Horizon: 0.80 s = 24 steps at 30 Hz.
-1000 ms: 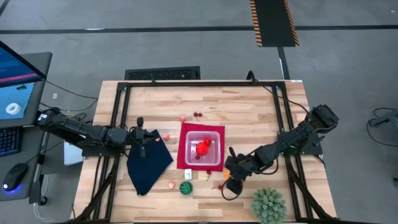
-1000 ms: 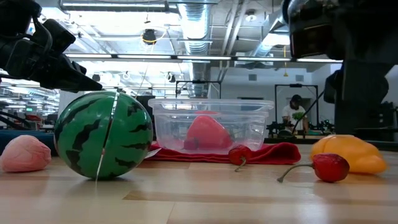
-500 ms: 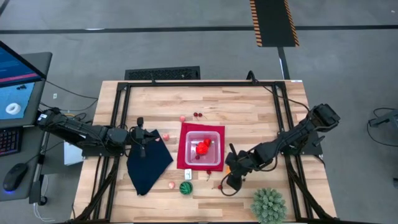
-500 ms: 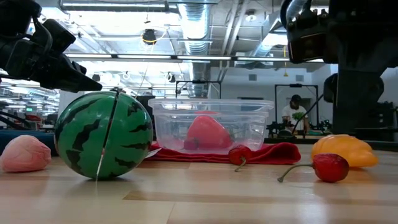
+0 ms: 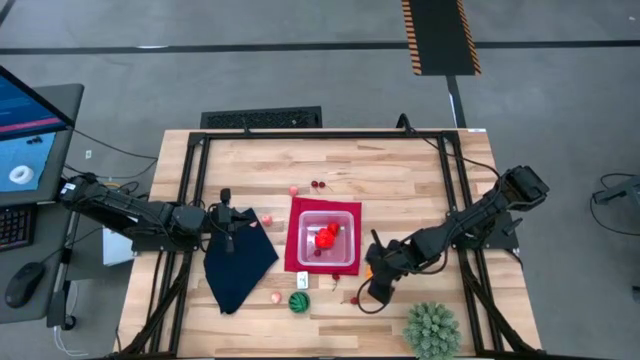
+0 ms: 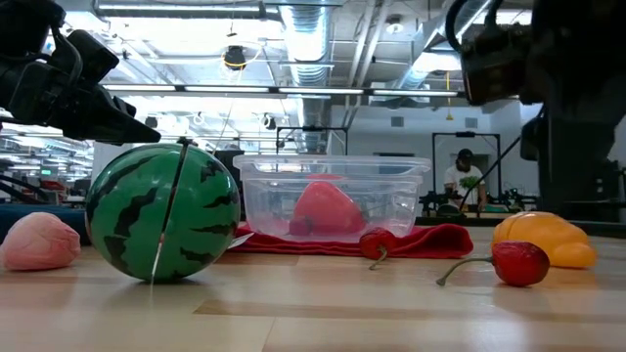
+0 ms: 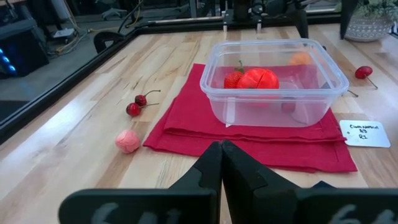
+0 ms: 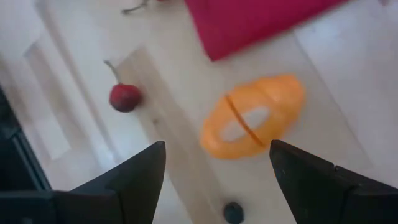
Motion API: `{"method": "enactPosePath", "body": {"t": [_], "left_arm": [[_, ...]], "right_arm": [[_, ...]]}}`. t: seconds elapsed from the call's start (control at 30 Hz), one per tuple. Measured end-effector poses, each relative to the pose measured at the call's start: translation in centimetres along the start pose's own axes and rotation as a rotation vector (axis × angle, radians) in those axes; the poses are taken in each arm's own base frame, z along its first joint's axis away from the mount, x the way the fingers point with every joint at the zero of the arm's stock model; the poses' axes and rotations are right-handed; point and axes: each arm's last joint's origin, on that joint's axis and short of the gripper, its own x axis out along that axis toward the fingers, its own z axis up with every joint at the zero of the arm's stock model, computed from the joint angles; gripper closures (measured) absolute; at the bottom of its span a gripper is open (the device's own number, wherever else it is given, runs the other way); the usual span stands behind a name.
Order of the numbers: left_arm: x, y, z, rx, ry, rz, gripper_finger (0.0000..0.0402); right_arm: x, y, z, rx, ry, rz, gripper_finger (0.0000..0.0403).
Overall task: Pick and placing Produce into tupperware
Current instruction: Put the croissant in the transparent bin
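Hovering over the orange produce (image 8: 252, 117), the right gripper (image 8: 214, 165) spreads its fingers astride it; the left gripper (image 7: 221, 163), fingers pressed together, waits farther away.

Overhead and table-level views, tupperware (image 5: 325, 238) shared

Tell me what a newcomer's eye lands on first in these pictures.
First the clear tupperware on its red mat at the table's middle, red produce already inside. Next the right claw, open above an orange toy fruit just right of the mat. In the low view, a striped watermelon ball looms in the foreground.
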Motion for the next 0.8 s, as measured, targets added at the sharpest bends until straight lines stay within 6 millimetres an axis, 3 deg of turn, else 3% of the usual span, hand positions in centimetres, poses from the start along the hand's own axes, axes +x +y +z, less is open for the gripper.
{"method": "enactPosePath", "body": {"t": [0.7, 0.8], "left_arm": [[0.0, 0.0, -0.01, -0.009, 0.0, 0.0, 0.0401], [0.0, 0.0, -0.01, 0.0, 0.0, 0.0, 0.0402]], "right_arm": [[-0.06, -0.43, 0.22, 0.092, -0.051, -0.062, 0.0091], [0.77, -0.48, 0.3, 0.098, -0.045, -0.079, 0.0091]]}}
